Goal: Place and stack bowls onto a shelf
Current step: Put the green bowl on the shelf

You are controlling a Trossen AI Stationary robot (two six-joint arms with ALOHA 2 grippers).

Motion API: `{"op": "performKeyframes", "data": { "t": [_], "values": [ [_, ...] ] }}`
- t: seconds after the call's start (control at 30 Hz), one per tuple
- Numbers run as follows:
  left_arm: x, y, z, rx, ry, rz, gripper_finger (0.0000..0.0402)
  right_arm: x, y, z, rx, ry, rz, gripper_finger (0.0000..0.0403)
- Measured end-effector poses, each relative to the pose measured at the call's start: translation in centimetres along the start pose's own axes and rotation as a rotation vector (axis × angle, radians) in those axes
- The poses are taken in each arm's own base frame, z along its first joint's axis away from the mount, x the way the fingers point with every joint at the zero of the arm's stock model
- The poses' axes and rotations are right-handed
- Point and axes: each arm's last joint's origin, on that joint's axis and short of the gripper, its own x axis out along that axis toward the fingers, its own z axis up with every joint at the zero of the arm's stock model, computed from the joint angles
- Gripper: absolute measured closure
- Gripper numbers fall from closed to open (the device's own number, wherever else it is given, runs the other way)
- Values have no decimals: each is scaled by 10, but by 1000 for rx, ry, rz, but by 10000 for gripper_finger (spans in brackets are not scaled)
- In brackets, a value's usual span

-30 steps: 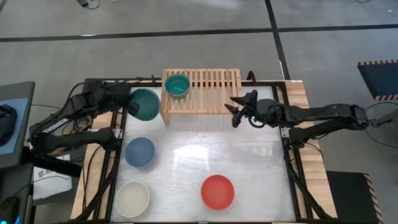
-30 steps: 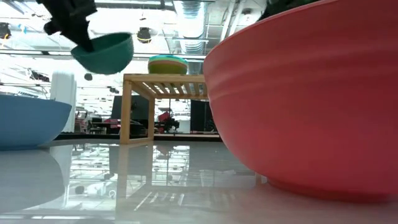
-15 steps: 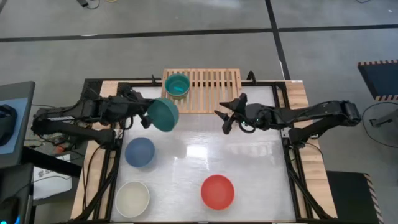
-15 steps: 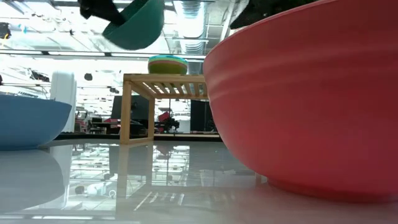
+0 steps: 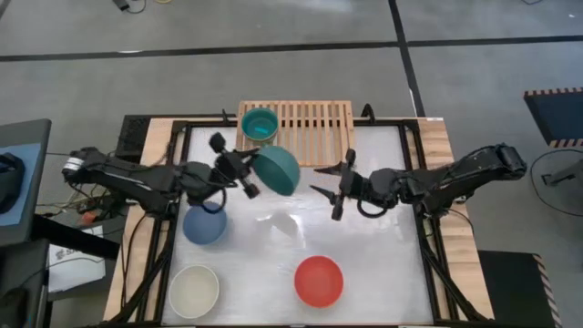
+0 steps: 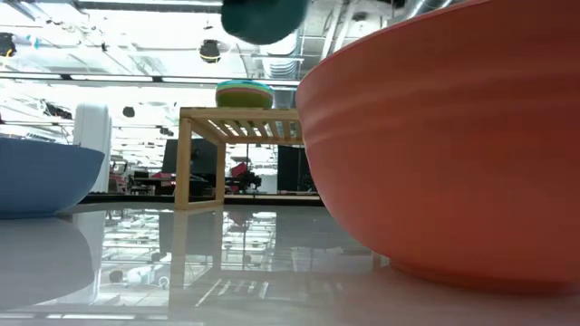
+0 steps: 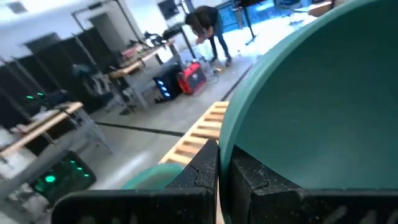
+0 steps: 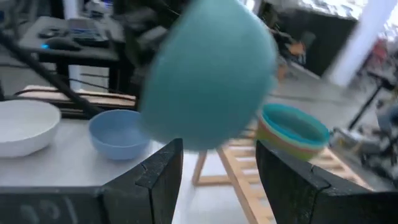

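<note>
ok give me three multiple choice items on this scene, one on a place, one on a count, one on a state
1. Where is the stack of bowls on the shelf?
A. its left end
B. its right end
C. its middle

2. How many bowls rest directly on the table?
A. one
B. three
C. five

3. The left end effector is:
A. open and empty
B. shut on the dark teal bowl
C. resting on the shelf

Answers: 1 A, the high view shows it there. 2 B, the blue bowl, cream bowl and red bowl. 3 B, its fingers pinch the rim in the left wrist view.

Dark green bowl (image 5: 277, 170) tilted, aloft
</note>
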Motion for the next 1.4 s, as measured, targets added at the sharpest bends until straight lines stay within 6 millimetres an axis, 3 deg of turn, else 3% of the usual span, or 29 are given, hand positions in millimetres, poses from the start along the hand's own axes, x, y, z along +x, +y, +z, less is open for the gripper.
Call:
{"op": "performKeyframes", "data": {
  "t": [0.27,0.53,0.77,0.97,1.13,1.33,1.4],
  "values": [
    [27,-35,-4,16,-18,161,402,-10,12,4,-149,6,-119,175],
    [50,-61,-12,33,-43,306,402,-15,11,8,-233,34,-304,175],
    [75,-71,-9,28,-55,353,401,-5,4,6,-347,54,-362,175],
    [84,-79,-2,28,-75,333,401,7,-14,4,-366,124,-566,181],
    [84,-80,-1,24,-82,313,399,10,-25,2,-304,137,-638,232],
    [84,-83,-2,16,-102,267,368,12,-35,1,-286,157,-708,363],
    [84,-84,-1,19,-110,256,346,15,-41,0,-289,163,-713,379]
  ]
}}
